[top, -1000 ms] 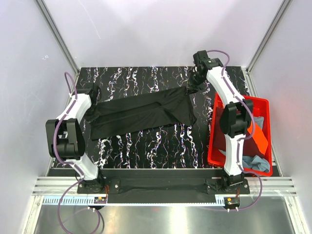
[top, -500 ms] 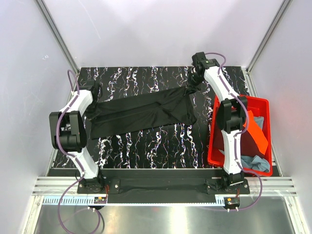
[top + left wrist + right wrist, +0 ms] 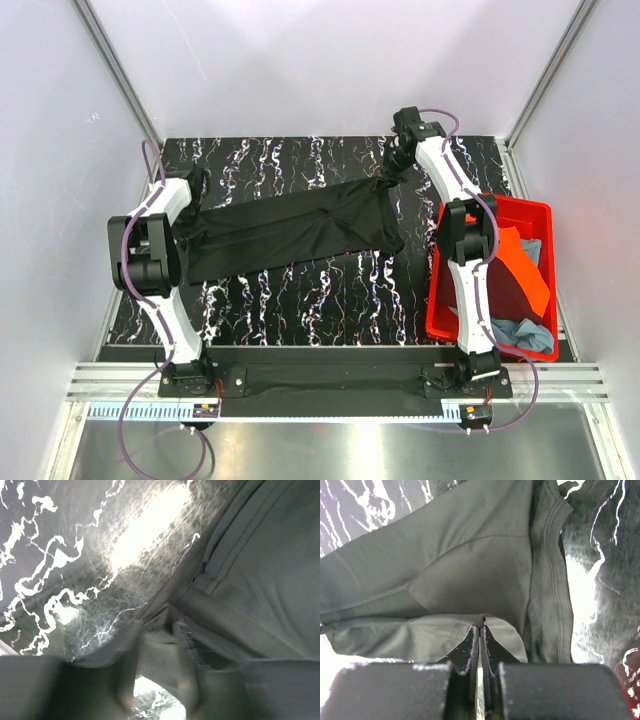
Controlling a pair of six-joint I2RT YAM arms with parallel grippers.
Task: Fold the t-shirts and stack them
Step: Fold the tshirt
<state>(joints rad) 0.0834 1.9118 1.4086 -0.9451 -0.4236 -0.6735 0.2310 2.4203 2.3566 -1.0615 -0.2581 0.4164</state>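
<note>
Leftmost, the left gripper [image 3: 193, 190] has its fingers [image 3: 187, 680] open around the edge of the black t-shirt [image 3: 290, 228], which lies stretched across the bench [image 3: 300, 300]. Only the right wrist view shows the right gripper [image 3: 480, 655] clamped tight on a hem fold. Rightmost, the right arm [image 3: 465, 250] partly hides the red bin [image 3: 530, 206], which holds an orange shirt [image 3: 530, 280], a maroon shirt [image 3: 506, 300] and a grey-blue shirt [image 3: 525, 333].

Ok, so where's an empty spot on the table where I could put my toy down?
Best is the near strip of table, between the black t-shirt and the near edge, left of the red bin. A thinner strip runs along the far edge behind the shirt. The middle is crowded: right tool pinches one end of the shirt, left tool is open at the other.
</note>
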